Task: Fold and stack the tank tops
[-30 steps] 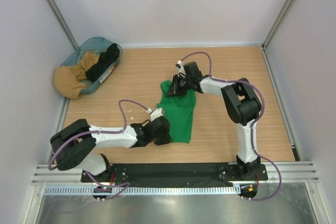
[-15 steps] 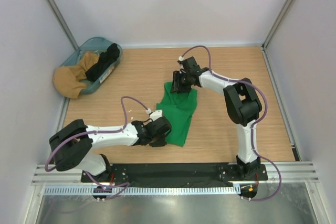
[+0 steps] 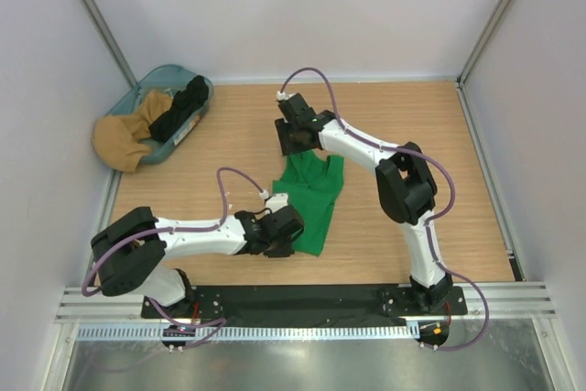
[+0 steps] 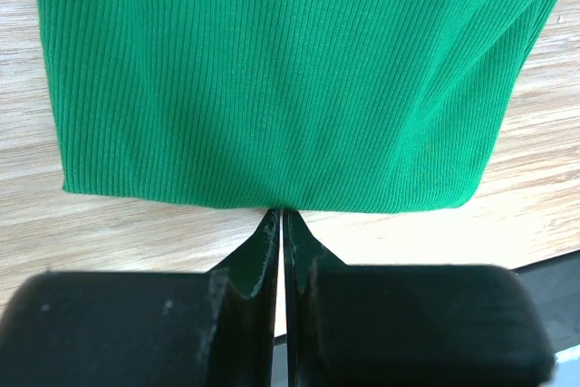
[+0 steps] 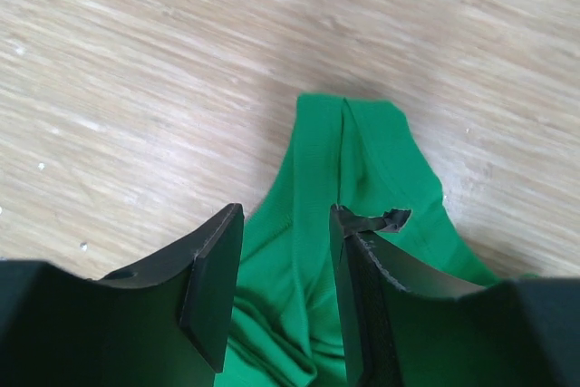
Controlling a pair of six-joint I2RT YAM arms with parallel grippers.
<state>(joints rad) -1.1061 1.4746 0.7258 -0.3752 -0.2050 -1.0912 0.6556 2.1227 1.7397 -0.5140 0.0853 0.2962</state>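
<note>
Green tank top (image 3: 311, 194): lying on the wood-grain tabletop (image 3: 403, 116) between the two arms; fine ribbed knit, showing vertical ribs and soft lengthwise creases; lower hem running straight, upper end narrowing into a bunched strap.
Left gripper (image 4: 281, 217): resting low at the near hem; matte black jaws pressing together, wedge-shaped tips meeting right at the hem edge; not showing whether any cloth is caught between them.
Right gripper (image 5: 283, 224): hovering over the strap end at the far side of the garment; jaws standing spread, gripping nothing; a ragged scrap of black lining curling off one inner face.
Black tank top (image 3: 183, 109): lying heaped in the teal basket (image 3: 209, 91) at the far left corner, well apart from both grippers.
Tan cloth (image 3: 124, 142): spilling over the basket's near rim onto the tabletop.
</note>
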